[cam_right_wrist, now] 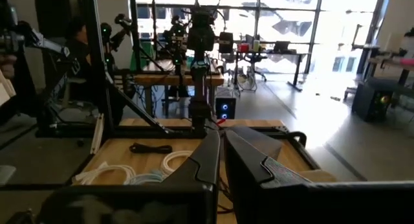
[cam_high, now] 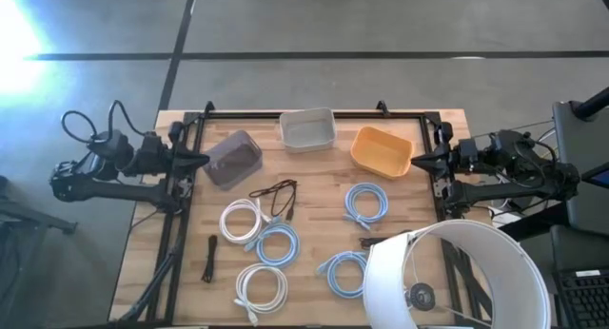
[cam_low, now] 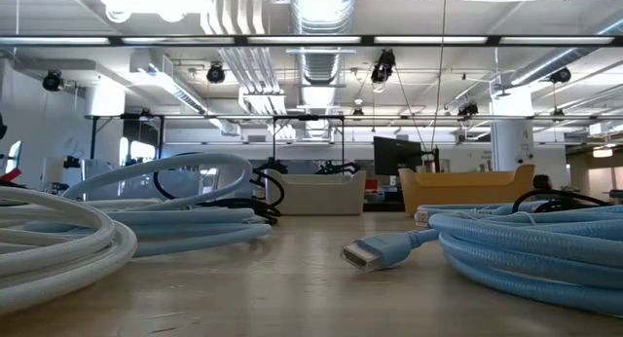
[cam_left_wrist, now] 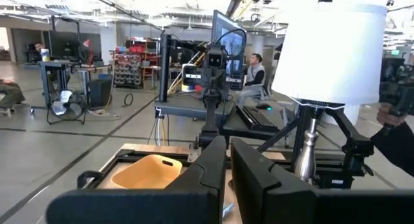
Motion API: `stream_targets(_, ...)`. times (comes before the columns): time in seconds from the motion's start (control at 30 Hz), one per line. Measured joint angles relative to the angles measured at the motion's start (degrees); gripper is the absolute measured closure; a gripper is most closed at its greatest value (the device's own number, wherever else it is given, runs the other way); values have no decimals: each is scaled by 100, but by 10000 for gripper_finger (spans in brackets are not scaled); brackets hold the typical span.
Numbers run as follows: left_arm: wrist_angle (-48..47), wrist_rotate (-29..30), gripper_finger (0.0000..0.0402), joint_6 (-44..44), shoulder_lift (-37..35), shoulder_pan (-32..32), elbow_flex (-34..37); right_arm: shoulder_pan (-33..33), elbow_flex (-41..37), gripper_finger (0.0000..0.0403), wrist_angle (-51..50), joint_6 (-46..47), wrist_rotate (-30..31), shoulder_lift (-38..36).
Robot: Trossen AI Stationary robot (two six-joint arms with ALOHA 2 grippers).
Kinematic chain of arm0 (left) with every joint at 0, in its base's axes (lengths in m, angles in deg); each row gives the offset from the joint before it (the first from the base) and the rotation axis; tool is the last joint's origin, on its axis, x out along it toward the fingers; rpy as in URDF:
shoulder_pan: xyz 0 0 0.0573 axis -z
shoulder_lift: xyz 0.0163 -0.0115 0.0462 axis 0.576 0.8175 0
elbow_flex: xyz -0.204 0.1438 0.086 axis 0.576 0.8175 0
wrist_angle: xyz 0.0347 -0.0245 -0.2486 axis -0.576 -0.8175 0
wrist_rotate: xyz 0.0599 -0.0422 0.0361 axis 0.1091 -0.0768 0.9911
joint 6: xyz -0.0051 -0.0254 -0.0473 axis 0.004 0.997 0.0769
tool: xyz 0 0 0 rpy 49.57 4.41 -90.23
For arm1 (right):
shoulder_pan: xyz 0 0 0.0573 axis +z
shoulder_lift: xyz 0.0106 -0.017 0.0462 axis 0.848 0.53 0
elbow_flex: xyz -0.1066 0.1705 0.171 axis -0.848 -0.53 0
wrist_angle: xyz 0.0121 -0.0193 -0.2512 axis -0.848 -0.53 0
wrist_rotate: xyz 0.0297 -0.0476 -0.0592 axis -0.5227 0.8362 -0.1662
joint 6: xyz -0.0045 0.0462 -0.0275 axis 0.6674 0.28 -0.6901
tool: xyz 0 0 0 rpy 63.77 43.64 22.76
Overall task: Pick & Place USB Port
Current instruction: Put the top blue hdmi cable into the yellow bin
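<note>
**USB cables lie untouched on the table, both arms parked at the edges**

USB cables are scattered in loose coils over the near half of the wooden table: two white coils and, and light blue ones and. A thin dark cable with reddish ends sprawls between them, and a short black one lies apart near the left edge. From table height, a blue cable's flat plug rests on the wood, pointing toward the white coil; which kind of connector it is I can't quite make out.

Along the far edge stand three bins: a grey-brown one, a white one and an orange one. A big white lampshade juts in over the near right corner and hides part of the table beneath it.

The left gripper hangs at the left rim, just beside the grey-brown bin, fingers drawn nearly together with nothing between them. The right gripper sits at the right rim close to the orange bin, likewise nearly closed and empty.

Around the table runs a black frame, with grey concrete floor beyond. The room is an open workshop with ducts overhead, desks, monitors, and a seated person in the background.
</note>
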Motion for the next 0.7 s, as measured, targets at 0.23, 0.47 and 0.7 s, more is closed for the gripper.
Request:
stream_targets(0.23,35,-510,371,308,463,9,465,24,-210,385,41,868,-25,475)
stream_targets(0.47,1556,-688,372,438,1301,27,1420,24,-951,385,1326,879,-42,1372)
stream_targets(0.7,2366,-917,371,255,1860,42,1764,24,-948,385,1349,858,-52,2227)
